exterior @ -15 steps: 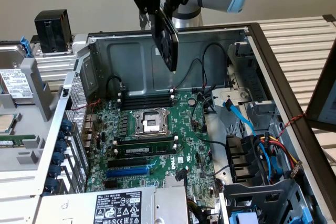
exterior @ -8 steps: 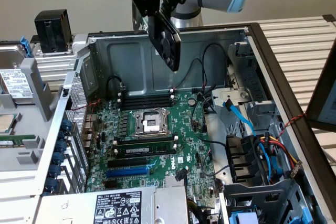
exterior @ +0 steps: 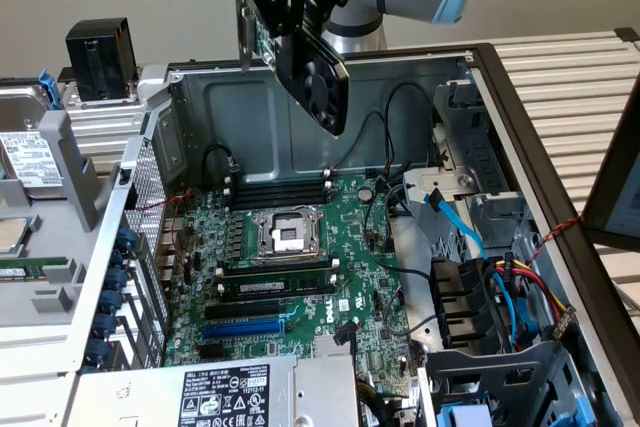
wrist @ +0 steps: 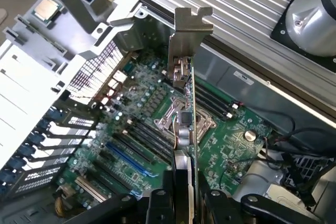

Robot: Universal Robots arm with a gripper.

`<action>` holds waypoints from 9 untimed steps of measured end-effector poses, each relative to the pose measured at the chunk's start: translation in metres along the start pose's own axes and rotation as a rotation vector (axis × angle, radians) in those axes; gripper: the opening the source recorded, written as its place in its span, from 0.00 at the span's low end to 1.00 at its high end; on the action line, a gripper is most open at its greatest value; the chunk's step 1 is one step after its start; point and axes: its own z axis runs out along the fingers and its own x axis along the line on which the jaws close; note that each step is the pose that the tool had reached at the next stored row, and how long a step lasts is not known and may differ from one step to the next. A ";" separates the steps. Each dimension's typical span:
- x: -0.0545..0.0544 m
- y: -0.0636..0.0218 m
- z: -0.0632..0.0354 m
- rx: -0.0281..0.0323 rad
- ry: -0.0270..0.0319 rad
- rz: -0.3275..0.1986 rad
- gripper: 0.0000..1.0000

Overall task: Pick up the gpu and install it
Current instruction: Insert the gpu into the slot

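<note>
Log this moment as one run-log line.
gripper: shut on gpu | gpu: held in air above open case | install: not yet seated on motherboard

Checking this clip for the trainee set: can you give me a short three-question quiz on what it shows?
1. True or false: the gpu is already seated in a slot.
2. Multiple choice: the gripper is A) open over the case, B) shut on the gpu, C) shut on a memory stick.
3. Fill in: the gpu hangs in the air over the ____ inside the case.

Key:
1. False; it is held up, clear of every slot.
2. B.
3. motherboard.
</note>
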 end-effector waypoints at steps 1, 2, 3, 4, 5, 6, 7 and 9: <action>0.000 0.0000 0.0000 0.0006 0.0034 -0.017 0.28; 0.000 0.0000 0.0001 0.0012 0.0071 -0.036 0.28; 0.000 0.0000 0.0001 0.0018 0.0106 -0.053 0.28; 0.000 0.0000 0.0002 0.0023 0.0141 -0.072 0.28; 0.000 0.0000 0.0002 0.0029 0.0177 -0.089 0.28; 0.000 -0.0001 0.0003 0.0035 0.0211 -0.107 0.28; 0.000 -0.0001 0.0004 0.0040 0.0246 -0.125 0.28; 0.000 -0.0001 0.0006 0.0051 0.0315 -0.161 0.28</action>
